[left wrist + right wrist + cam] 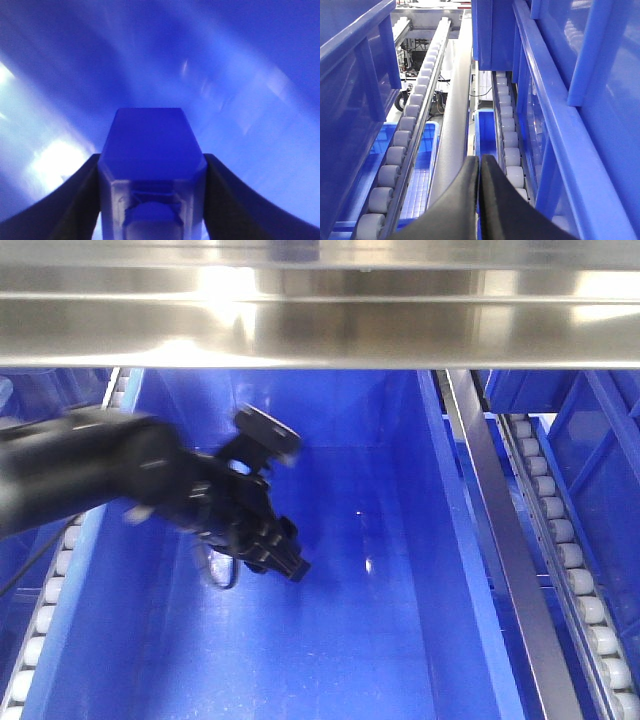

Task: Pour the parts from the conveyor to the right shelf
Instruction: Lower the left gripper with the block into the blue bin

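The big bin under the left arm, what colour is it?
Blue bin, plain, without pattern; the front view shows it best.

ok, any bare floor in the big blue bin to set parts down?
Yes: the blue bin floor is bare from its right wall leftward and along the near edge. Crowded only at left-centre, where the left gripper and its arm hang over the floor.

A bin (400,540) sits between two roller tracks, one (40,640) on its left and one (570,560) on its right. A metal beam (320,330) runs across above. An arm (120,475) reaches into the bin from the left.
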Controlling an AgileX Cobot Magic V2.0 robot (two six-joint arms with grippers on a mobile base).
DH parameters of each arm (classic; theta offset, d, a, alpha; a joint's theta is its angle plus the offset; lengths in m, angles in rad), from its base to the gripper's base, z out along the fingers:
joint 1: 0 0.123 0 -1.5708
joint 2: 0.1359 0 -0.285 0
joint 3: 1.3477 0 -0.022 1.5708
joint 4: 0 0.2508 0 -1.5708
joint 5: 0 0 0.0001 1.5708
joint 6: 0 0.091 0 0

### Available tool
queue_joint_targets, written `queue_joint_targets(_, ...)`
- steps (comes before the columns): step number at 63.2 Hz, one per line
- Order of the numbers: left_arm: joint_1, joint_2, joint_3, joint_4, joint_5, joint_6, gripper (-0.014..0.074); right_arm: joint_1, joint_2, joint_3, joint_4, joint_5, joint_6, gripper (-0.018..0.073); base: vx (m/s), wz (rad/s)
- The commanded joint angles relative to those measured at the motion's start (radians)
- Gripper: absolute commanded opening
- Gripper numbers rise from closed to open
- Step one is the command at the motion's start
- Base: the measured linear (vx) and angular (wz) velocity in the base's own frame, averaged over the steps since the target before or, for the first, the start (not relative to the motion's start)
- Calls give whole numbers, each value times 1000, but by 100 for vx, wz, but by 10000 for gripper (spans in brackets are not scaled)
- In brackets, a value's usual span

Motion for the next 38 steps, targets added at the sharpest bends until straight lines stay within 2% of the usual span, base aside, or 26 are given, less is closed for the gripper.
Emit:
queue_joint_targets(1,-3,13,-87,101,40,-84,206,2,-10,15,-8,-102,-16,-9,0,0)
queue_joint_targets(4,-3,38,-115,154,66,-120,237,2,-10,15,-8,-102,-16,-9,0,0)
queue_joint_targets(10,-3,74,-159,207,116,-156,296,2,-10,15,-8,-102,-16,-9,0,0)
queue_joint_targets(26,-3,118,-214,213,165,-154,446,2,-10,15,-8,-100,-16,-9,0,0)
queue_joint_targets(38,-3,116,-214,213,169,-156,512,2,-10,15,-8,-100,-16,-9,0,0)
